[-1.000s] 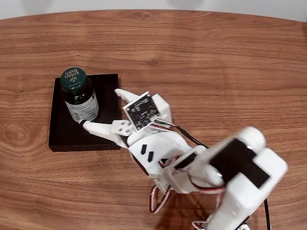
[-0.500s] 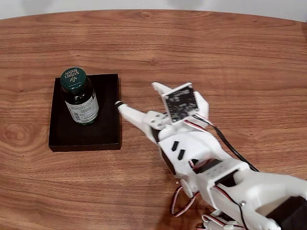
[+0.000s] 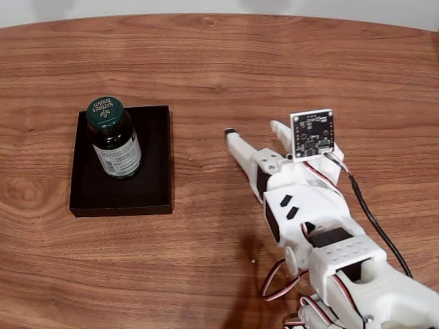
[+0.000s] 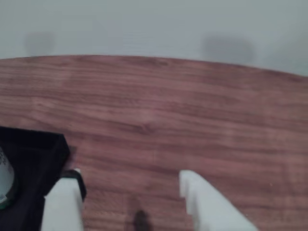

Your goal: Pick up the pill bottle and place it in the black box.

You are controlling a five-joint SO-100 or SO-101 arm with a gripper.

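Fixed view: dark green glass pill bottle [image 3: 114, 140], cap reading "NATURE'S BOUNTY", stands upright in shallow matte black box [image 3: 154, 185], left of centre. White gripper [image 3: 252, 131] centre-right, spread apart, empty, bare wooden table [image 3: 226, 62] around. Wrist view: white fingers [image 4: 204, 204] apart over wood; box corner [image 4: 43, 154] lower left.

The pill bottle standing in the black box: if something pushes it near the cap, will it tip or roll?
The pill bottle stands upright and tall on a narrow base, so it probably tips. Being round, it may roll until the black box wall stops it.
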